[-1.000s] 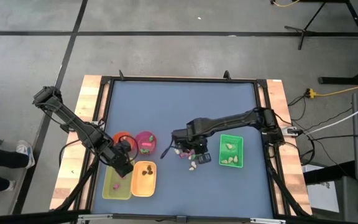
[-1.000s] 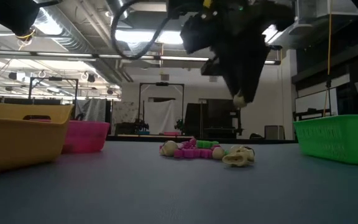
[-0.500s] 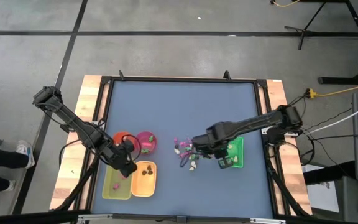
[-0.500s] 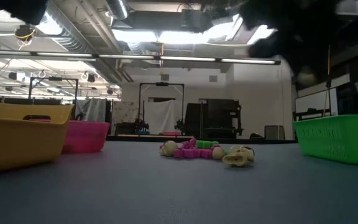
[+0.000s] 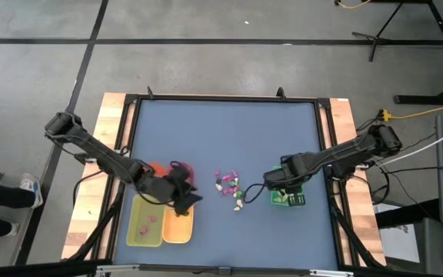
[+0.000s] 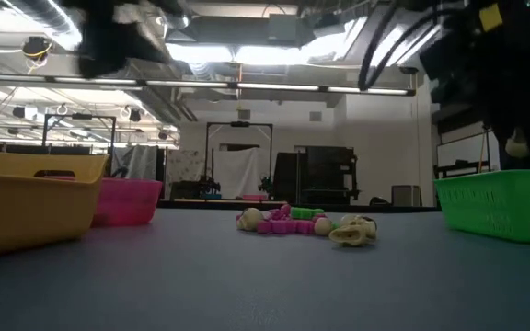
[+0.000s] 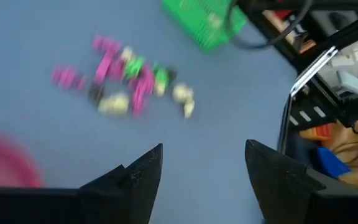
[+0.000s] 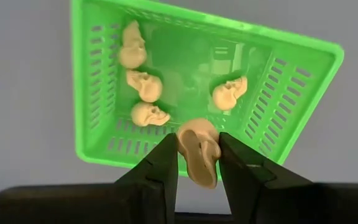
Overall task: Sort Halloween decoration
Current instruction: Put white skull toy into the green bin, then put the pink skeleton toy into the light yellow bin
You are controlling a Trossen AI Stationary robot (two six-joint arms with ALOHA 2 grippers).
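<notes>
Since a second ago the right gripper [image 8: 199, 163] has travelled from the loose trinket pile [image 5: 230, 188] across to the green tray [image 8: 104, 81], while the left gripper [image 7: 204, 168], fingers spread and empty, has swung toward that pile. Right fingers pinch a cream-white skull trinket [image 8: 199, 149], its long axis parallel to them, directly above the tray's near wall, four skulls already inside.
</notes>
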